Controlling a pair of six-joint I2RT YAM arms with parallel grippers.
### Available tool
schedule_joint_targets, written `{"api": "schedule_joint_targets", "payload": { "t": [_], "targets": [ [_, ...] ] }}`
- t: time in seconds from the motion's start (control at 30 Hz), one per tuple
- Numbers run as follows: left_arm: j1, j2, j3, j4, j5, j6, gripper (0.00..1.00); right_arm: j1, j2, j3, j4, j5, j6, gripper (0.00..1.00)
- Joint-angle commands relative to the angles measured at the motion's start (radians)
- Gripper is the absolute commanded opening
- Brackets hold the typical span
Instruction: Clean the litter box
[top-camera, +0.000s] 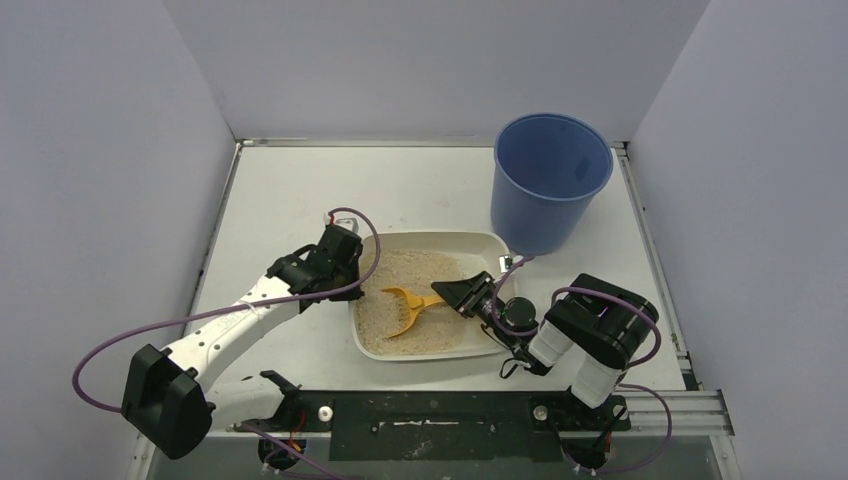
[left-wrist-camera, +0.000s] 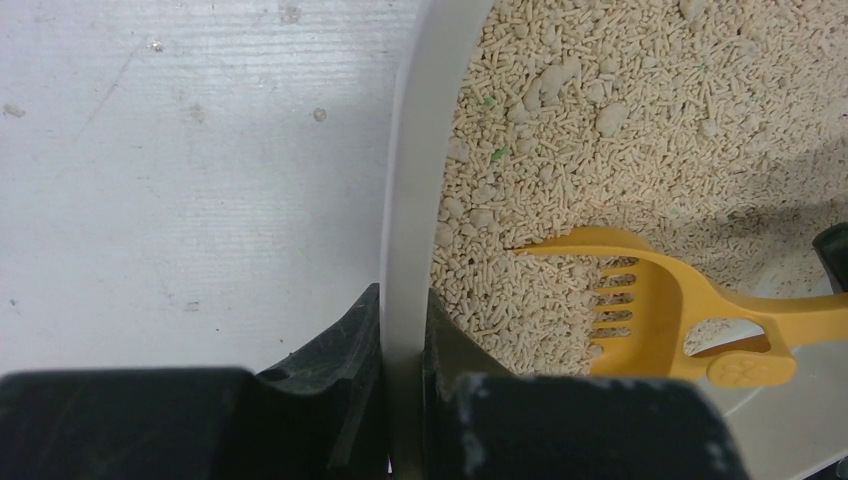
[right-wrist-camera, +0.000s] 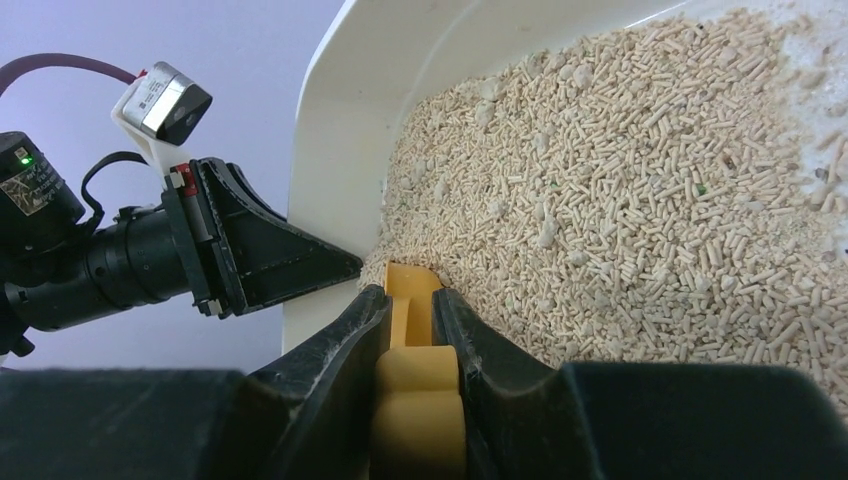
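Observation:
The litter box (top-camera: 430, 238) is a shallow off-white tray of beige pellet litter in the middle of the table. My left gripper (top-camera: 357, 279) is shut on its left rim (left-wrist-camera: 410, 180), one finger outside the wall and one inside, as the left wrist view shows (left-wrist-camera: 403, 296). My right gripper (top-camera: 466, 296) reaches in from the right and is shut on the handle of an orange slotted scoop (top-camera: 407, 306). The scoop's head (left-wrist-camera: 640, 290) rests in the litter near the left wall. In the right wrist view the handle (right-wrist-camera: 410, 375) sits pinched between the fingers (right-wrist-camera: 409, 296).
A tall blue bucket (top-camera: 549, 180) stands upright at the back right, just beyond the box's far right corner. Several pale clumps (left-wrist-camera: 560, 85) lie among the pellets. White walls enclose the table on three sides.

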Motion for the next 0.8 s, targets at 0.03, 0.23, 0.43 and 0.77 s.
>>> {"api": "schedule_joint_targets", "payload": {
  "t": [0.03, 0.23, 0.43, 0.77],
  "targets": [
    [-0.027, -0.031, 0.035, 0.153, 0.117, -0.103, 0.00, 0.020, -0.007, 0.018, 0.235, 0.016, 0.020, 0.00],
    [-0.004, -0.017, 0.006, 0.124, 0.087, -0.127, 0.00, 0.018, -0.060, -0.030, 0.235, 0.034, 0.043, 0.00],
    [0.096, -0.037, -0.048, 0.133, 0.141, -0.103, 0.00, 0.008, -0.122, -0.101, 0.235, 0.053, 0.066, 0.00],
    [0.143, -0.026, -0.110, 0.185, 0.218, -0.050, 0.00, -0.077, -0.253, -0.205, 0.235, 0.053, 0.117, 0.00]
  ]
}}
